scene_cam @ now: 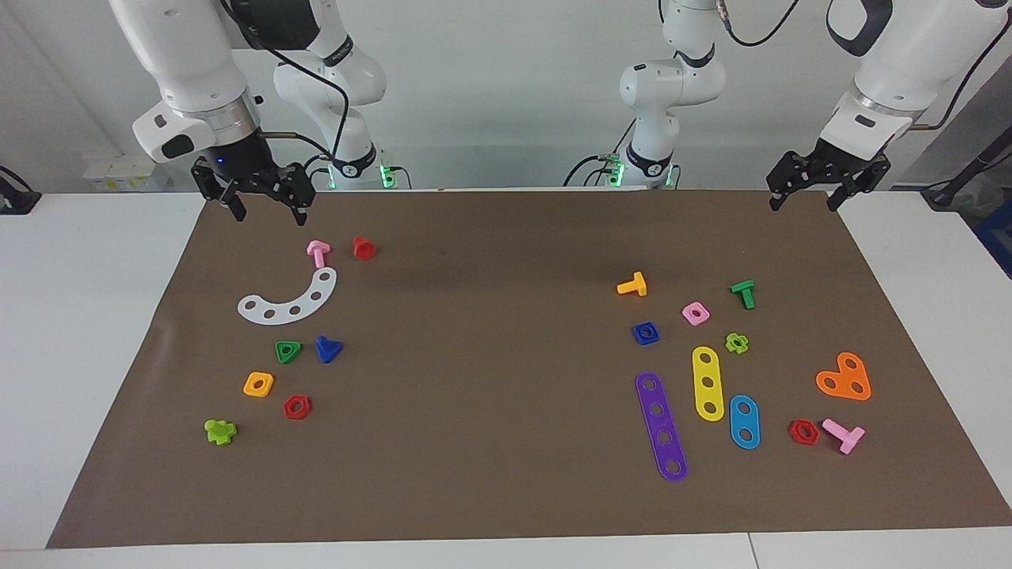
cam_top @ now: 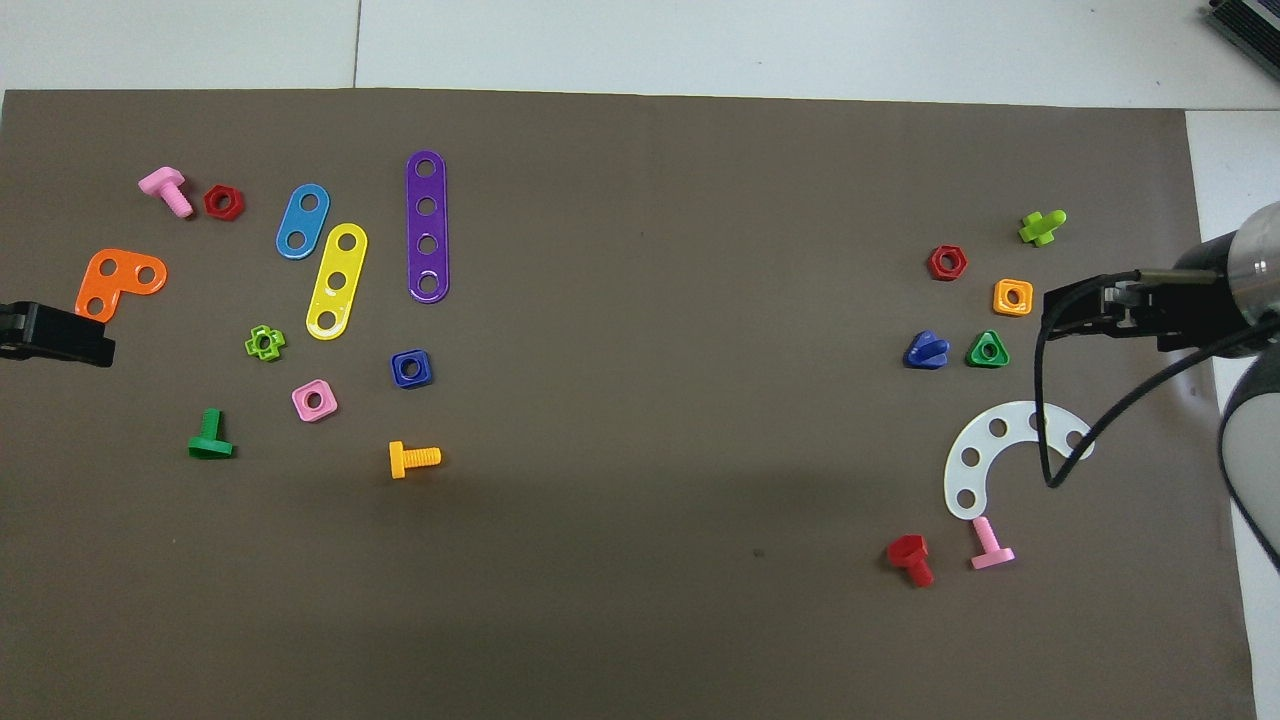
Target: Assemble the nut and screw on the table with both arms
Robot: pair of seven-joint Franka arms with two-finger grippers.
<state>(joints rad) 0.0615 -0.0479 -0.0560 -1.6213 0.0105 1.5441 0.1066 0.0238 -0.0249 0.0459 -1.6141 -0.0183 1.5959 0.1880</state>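
Note:
The nut [scene_cam: 646, 333] [cam_top: 411, 368], blue and square with a round hole, lies flat on the brown mat [scene_cam: 490, 411] toward the left arm's end. The screw [scene_cam: 327, 348] [cam_top: 926, 351], dark blue with a triangular head, lies on its side toward the right arm's end, beside a green triangular nut [scene_cam: 288, 352]. My right gripper [scene_cam: 269, 213] [cam_top: 1068, 310] hangs open, raised over the mat toward the right arm's end and holding nothing. My left gripper [scene_cam: 804, 204] [cam_top: 60, 335] also hangs open and holds nothing, raised over the mat toward its own end.
Around the screw lie a white curved strip [scene_cam: 288, 300], pink [scene_cam: 318, 252] and red [scene_cam: 364, 248] bolts, and orange [scene_cam: 258, 384] and red [scene_cam: 296, 407] nuts. Around the nut lie a pink nut [scene_cam: 695, 313], an orange bolt [scene_cam: 632, 285], and purple [scene_cam: 661, 425] and yellow [scene_cam: 708, 382] strips.

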